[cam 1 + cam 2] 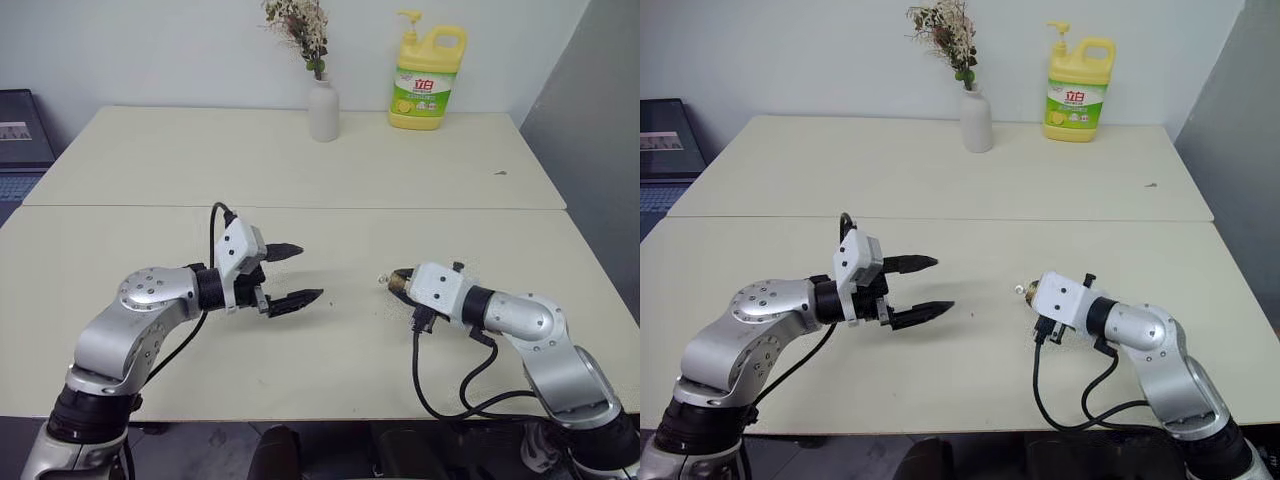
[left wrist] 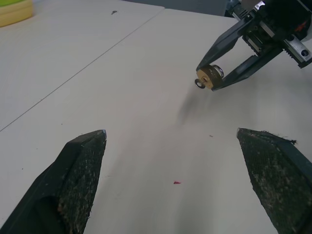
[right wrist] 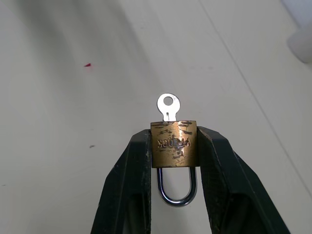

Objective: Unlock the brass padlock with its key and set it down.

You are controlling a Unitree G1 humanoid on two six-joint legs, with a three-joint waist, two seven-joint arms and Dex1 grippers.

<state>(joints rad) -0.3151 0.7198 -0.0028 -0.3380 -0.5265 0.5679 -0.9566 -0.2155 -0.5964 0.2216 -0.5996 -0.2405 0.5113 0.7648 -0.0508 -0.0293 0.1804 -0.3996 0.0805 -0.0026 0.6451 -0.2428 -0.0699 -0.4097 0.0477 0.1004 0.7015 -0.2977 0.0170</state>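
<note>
Right gripper (image 3: 174, 146) clamps one padlock (image 3: 174, 145) by its sides above the worktop (image 1: 330, 170), one key (image 3: 168, 106) in its keyhole, shackle between the fingers; left gripper (image 1: 289, 275) spread wide, holding nothing; behind: one vase (image 1: 322, 108) with dried flowers, one yellow soap bottle (image 1: 426, 80).
</note>
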